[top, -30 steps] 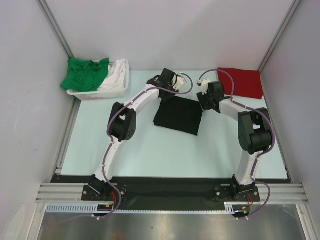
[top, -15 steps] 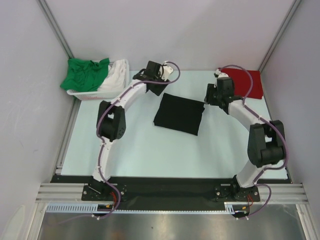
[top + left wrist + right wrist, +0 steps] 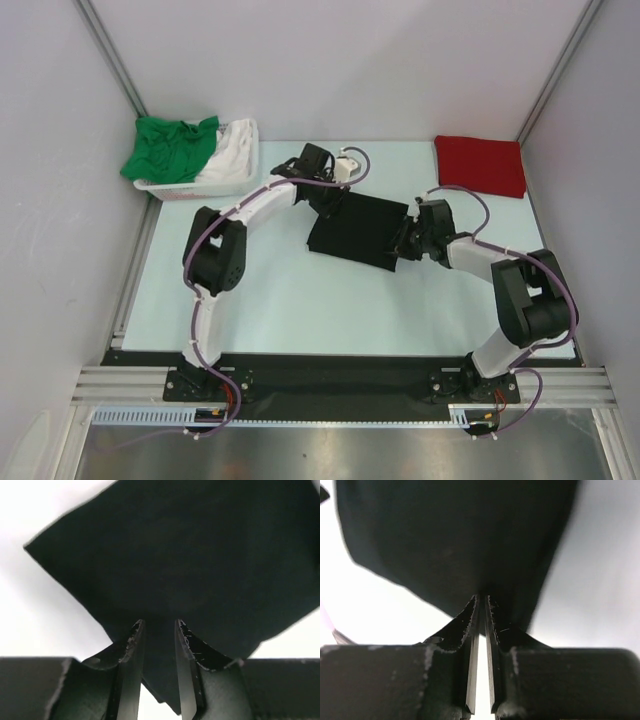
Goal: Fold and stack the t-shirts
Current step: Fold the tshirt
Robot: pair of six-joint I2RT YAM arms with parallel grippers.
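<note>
The black t-shirt lies folded as a flat rectangle in the middle of the table. My left gripper is at its far left corner; in the left wrist view the jaws are narrowly apart with black cloth between them. My right gripper is at the shirt's right edge; in the right wrist view the jaws are shut, empty, just above the black cloth. The folded red t-shirt lies at the back right. The green t-shirt and white t-shirt sit crumpled in the basket.
The white plastic basket stands at the back left corner. Grey walls with metal posts close in the table on the left, back and right. The arm bases sit on a black rail at the near edge.
Both grippers came down from the back of the table onto the black t-shirt: the left to its far left corner, the right from beside the red t-shirt to the right edge.
</note>
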